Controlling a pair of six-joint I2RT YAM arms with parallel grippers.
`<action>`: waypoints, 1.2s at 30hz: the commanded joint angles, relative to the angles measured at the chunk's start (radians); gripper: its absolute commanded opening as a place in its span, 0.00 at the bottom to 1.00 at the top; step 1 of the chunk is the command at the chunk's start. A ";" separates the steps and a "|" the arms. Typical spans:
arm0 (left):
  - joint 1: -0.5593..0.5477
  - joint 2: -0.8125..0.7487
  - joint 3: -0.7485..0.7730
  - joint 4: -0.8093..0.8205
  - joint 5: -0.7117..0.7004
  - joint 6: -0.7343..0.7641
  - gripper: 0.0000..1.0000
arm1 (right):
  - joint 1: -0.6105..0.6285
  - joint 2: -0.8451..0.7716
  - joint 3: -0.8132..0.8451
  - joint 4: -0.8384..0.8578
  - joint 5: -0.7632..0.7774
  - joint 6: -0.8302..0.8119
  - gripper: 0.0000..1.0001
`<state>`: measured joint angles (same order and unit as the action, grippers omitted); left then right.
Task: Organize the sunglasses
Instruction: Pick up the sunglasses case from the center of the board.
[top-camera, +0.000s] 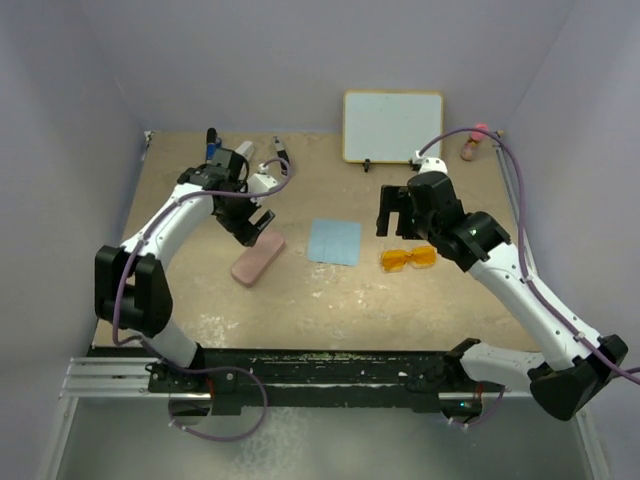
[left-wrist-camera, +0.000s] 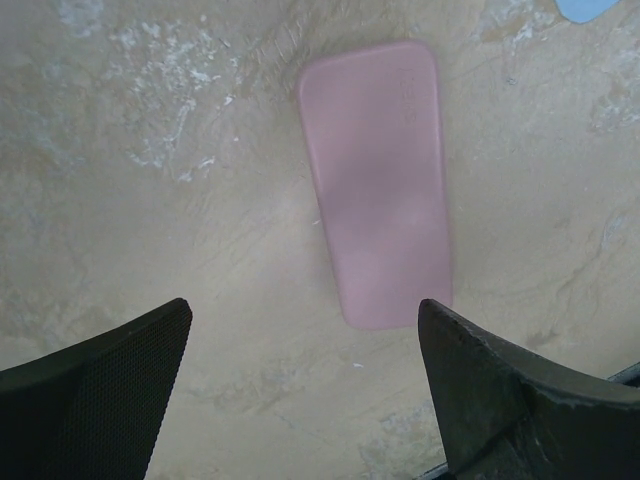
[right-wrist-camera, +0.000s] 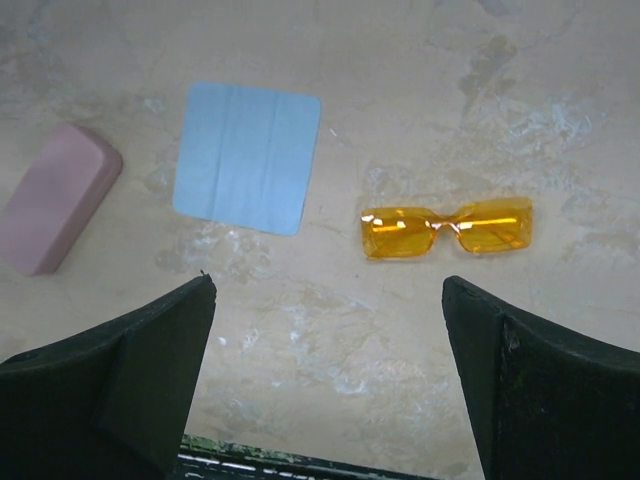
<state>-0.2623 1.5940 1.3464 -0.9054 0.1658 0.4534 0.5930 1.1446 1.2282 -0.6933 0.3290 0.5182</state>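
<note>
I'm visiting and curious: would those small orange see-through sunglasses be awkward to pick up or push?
The orange translucent sunglasses look like thin plastic, so probably stiff and light. Their glossy surface might slip in a grip. Lying flat on the tan table, they would likely slide, not roll.

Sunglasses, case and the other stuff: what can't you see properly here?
- Pink case: left wrist view, faint mark near its top end, too blurred to read.
- Sunglasses: right wrist view, seen at a slant; temples folded or open, cannot tell.
- Blue cloth: left wrist view, cut off by top edge.
- Small pinkish thing at the back: top view, too small to identify.
</note>
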 joint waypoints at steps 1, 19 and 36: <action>-0.024 0.067 0.039 0.008 -0.042 -0.088 0.98 | -0.016 0.045 0.058 0.124 -0.125 -0.071 1.00; -0.086 0.136 -0.051 0.130 -0.047 -0.071 0.98 | -0.054 0.053 -0.064 0.224 -0.184 -0.098 1.00; -0.124 0.228 -0.048 0.173 -0.114 -0.070 0.98 | -0.062 0.061 -0.126 0.253 -0.202 -0.095 1.00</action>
<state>-0.3832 1.8027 1.2766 -0.7635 0.0479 0.3809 0.5362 1.2171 1.1091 -0.4747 0.1371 0.4370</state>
